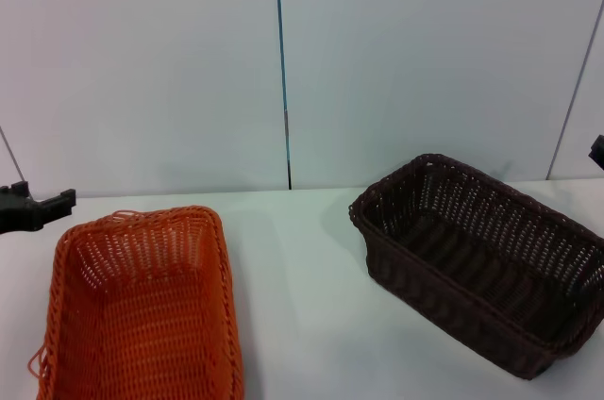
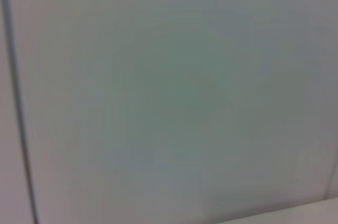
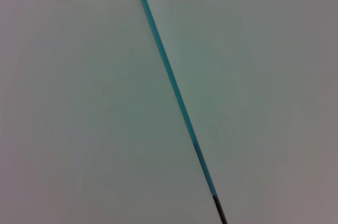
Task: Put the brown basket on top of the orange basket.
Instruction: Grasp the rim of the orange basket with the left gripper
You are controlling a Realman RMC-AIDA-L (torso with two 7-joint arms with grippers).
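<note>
Your left gripper [image 1: 38, 208] is hovering at the far left edge, just beyond the orange basket's far left corner and touching nothing; you cannot tell how far it is parted. Your right gripper [image 1: 597, 151] is barely peeking in at the right edge. The orange basket [image 1: 140, 310] is sitting near left on the white table [image 1: 302, 306], and the brown basket [image 1: 481, 258] is sitting well apart at the right, angled, both empty.
</note>
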